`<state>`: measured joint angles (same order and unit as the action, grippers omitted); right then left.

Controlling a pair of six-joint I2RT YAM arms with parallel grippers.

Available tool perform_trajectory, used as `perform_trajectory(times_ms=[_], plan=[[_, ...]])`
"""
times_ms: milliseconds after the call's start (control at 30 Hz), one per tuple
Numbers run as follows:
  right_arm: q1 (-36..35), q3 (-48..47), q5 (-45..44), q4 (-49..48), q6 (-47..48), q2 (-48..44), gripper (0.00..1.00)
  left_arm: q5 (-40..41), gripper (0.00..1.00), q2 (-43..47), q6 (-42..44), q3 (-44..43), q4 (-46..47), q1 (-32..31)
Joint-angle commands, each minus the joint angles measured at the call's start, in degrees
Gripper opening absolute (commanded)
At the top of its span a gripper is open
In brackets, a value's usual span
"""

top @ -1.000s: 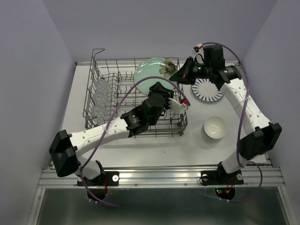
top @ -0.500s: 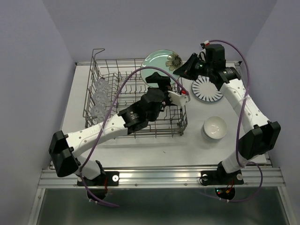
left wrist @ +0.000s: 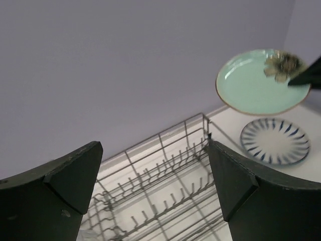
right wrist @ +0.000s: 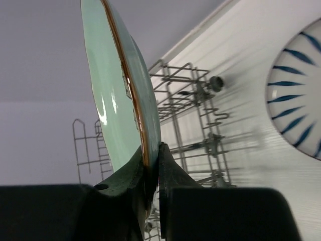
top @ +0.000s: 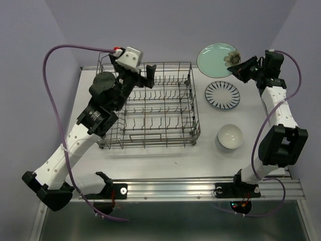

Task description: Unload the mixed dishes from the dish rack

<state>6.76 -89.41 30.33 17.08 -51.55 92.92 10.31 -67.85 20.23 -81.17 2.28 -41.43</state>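
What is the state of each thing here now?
Green plate: held in the air by its rim.
Right gripper: shut on the green plate.
Left gripper: open, above the rack.
Striped plate: flat on the table.
Bowls: stacked on the table.
Rack: no plates in it.

Top external camera is looking down from above and behind the arm bases, taking in the whole white tabletop (top: pixel 210 155) from well back. Left wrist camera is sitting high, facing the far wall past its own left end effector (left wrist: pixel 153 173) and over the far right corner of the grey wire dish rack (left wrist: pixel 165 181). Right wrist camera is sitting very close, sighting along the right end effector (right wrist: pixel 150 160) toward the rack. All three views are sharing the rack, the pale green round plate (left wrist: pixel 253 83) and the white round plate with dark blue radial stripes (left wrist: pixel 275 141).
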Motion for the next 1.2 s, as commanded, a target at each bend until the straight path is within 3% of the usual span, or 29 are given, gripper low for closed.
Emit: perform_trajectory(times_ms=[0, 100, 200, 367, 467, 833, 1033, 1167], plan=[[5.35, 4.58, 6.93, -9.35, 1.10, -2.22, 0.01, 3.55, 0.99, 2.29, -27.31, 0.40, 2.04, 2.66], [9.31, 8.89, 6.16, -9.26, 3.81, -1.70, 0.01, 7.00, 0.99, 2.20, -38.37, -1.80, -10.84, 8.26], [12.30, 11.53, 3.79, -9.35, 7.06, -0.56, 0.01, 3.95, 0.99, 2.99, -41.32, -1.46, -16.15, 15.64], [13.01, 11.80, 2.20, -9.35, 11.20, 3.92, 0.01, -9.48, 0.99, 4.31, -42.99, 3.73, -15.99, 27.53], [13.01, 11.62, 1.93, -9.70, 12.00, 7.09, 0.01, -9.26, 0.99, 3.52, -42.91, 3.91, -18.89, 31.48], [13.01, 11.88, 1.67, -11.81, 14.81, 14.30, 0.01, -4.16, 0.99, 0.18, -43.26, 5.23, -25.13, 38.44], [13.01, 13.20, 1.75, -12.77, 14.28, 16.05, 0.08, -6.44, 0.99, -0.96, -42.29, 7.25, -23.99, 40.90], [13.01, 13.73, 1.14, -12.69, 14.28, 17.29, 0.18, -5.39, 0.99, -0.18, -41.76, 6.90, -23.91, 40.90]])
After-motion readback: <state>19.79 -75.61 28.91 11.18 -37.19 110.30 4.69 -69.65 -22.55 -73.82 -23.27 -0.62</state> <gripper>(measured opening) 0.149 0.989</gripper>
